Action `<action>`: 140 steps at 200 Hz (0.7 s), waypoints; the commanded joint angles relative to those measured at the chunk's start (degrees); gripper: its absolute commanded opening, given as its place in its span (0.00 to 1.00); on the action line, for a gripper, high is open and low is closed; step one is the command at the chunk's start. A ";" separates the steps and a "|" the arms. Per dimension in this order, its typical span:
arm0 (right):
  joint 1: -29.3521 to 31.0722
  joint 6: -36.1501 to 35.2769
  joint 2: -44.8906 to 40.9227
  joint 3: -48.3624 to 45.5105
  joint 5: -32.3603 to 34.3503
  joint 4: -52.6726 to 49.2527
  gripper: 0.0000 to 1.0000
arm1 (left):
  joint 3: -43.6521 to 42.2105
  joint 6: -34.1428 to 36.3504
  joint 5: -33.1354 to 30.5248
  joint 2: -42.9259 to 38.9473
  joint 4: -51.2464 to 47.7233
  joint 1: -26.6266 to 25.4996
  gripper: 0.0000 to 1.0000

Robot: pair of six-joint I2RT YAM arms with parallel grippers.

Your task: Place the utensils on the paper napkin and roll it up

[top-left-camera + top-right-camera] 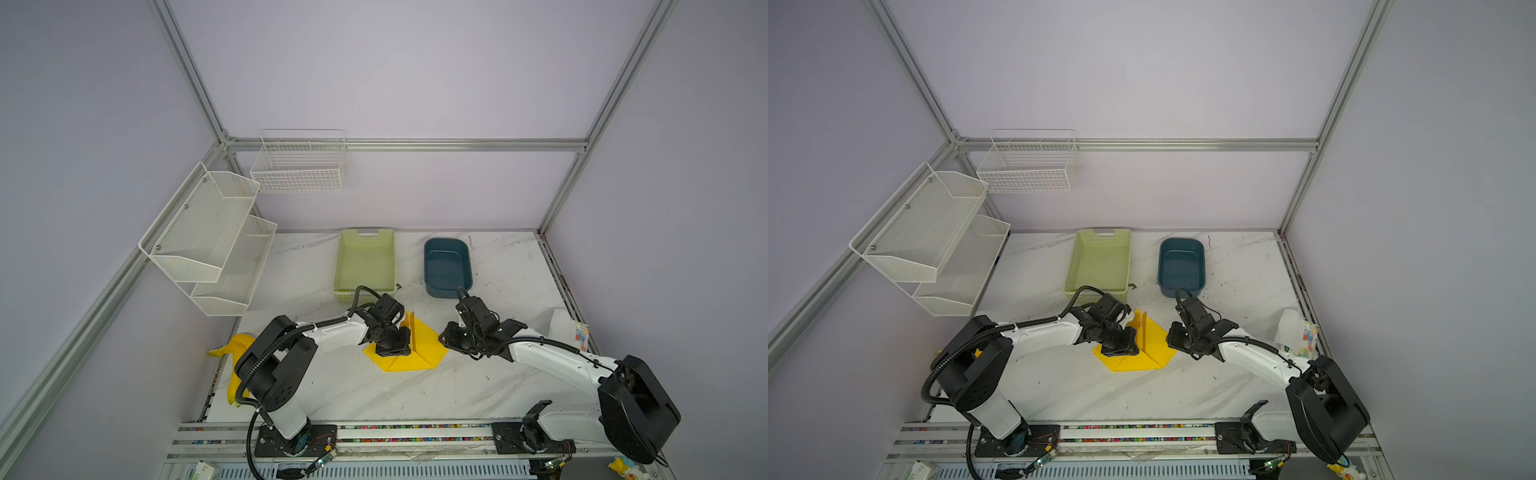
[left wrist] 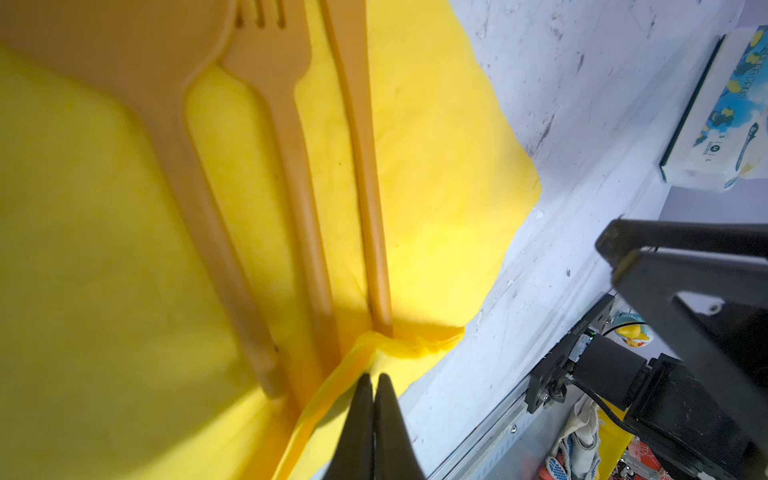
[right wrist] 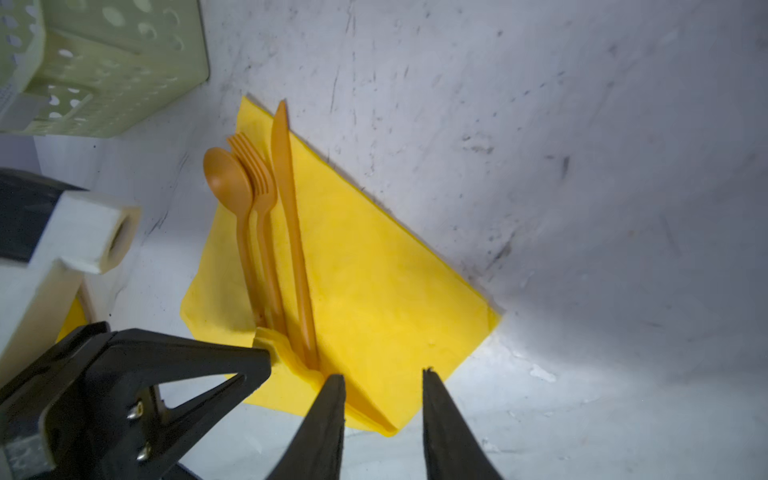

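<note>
Both arms (image 1: pixel 332 332) (image 1: pixel 552 361) reach in from the front rail (image 1: pixel 415 432), elbows bent, forearms angled toward each other over the table (image 1: pixel 415 386) with wrists tipped down at the napkin (image 3: pixel 374 299). Left pincer (image 2: pixel 372 386) is pinched tight on a napkin corner folded over the handle ends of the utensils (image 3: pixel 266 249), which lie side by side on it; right pincer (image 3: pixel 383 374) hangs partly open at the napkin's edge, gripping nothing
</note>
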 commanded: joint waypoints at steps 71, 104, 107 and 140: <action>-6.11 -8.40 8.12 1.66 -5.88 -1.63 0.43 | 2.72 1.23 -0.40 1.09 0.22 -0.07 0.05; -6.20 -10.25 10.09 1.12 -8.95 -0.73 0.43 | 3.16 1.23 -0.05 1.61 -0.05 -0.07 0.05; -6.19 -10.44 10.18 1.08 -9.44 -0.57 0.43 | 3.17 1.23 0.02 1.62 -0.04 -0.06 0.05; -6.14 -9.53 9.43 -0.65 -15.52 4.91 0.43 | 3.09 1.24 0.01 1.87 -0.21 -0.07 0.05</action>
